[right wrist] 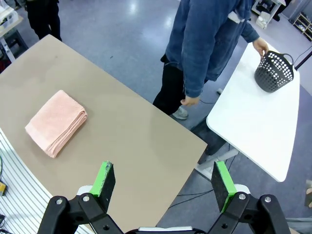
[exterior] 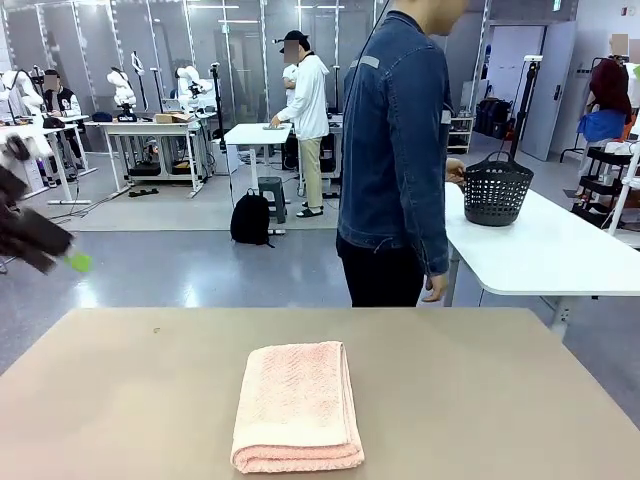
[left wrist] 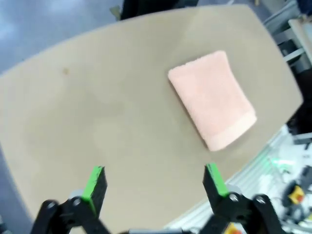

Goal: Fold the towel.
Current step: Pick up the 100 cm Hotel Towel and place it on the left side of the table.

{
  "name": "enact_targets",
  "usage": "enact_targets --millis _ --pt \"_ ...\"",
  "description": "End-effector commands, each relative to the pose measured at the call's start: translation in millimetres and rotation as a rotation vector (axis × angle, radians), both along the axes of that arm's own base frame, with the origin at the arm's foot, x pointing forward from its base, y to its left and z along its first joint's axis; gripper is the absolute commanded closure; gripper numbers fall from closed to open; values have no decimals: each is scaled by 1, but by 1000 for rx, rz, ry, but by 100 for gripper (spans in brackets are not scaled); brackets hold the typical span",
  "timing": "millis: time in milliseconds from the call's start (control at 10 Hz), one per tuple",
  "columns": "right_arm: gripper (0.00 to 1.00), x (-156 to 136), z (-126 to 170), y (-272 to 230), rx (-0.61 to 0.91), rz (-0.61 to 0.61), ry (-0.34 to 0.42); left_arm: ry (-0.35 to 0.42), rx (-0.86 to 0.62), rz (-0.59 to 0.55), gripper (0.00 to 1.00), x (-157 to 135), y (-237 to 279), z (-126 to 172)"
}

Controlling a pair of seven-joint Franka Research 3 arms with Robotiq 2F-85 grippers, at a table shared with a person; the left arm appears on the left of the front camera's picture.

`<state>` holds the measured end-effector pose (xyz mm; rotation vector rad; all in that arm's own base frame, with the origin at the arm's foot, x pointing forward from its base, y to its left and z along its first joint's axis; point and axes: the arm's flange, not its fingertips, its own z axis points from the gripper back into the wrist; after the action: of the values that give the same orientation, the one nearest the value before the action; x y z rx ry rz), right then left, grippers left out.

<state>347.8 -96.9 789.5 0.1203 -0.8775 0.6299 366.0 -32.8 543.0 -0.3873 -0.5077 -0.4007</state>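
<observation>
The towel (exterior: 297,404) lies folded into a thick pale pink rectangle near the front middle of the tan table (exterior: 480,400). It also shows as a compact pad in the left wrist view (left wrist: 213,98) and in the right wrist view (right wrist: 56,122). My left gripper (left wrist: 155,179) hovers high above the table, open and empty, the towel ahead of its fingers. In the front view the left gripper (exterior: 55,252) is a blur at the far left, off the table. My right gripper (right wrist: 163,181) is also raised high, open with nothing between its fingers.
A person in a denim jacket (exterior: 395,150) stands at the table's far edge, turned toward a white side table (exterior: 550,250), one hand at a black basket (exterior: 497,188). Grey floor lies beyond the table.
</observation>
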Motion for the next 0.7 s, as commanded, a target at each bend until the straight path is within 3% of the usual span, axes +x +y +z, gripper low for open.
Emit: enact_targets --millis 0,600 --pt "0 0 -1 0 -7 0 7 4 -89 12 0 7 -22 -40" --pt "0 0 -1 0 -7 0 7 118 -336 62 0 27 -112 -177"
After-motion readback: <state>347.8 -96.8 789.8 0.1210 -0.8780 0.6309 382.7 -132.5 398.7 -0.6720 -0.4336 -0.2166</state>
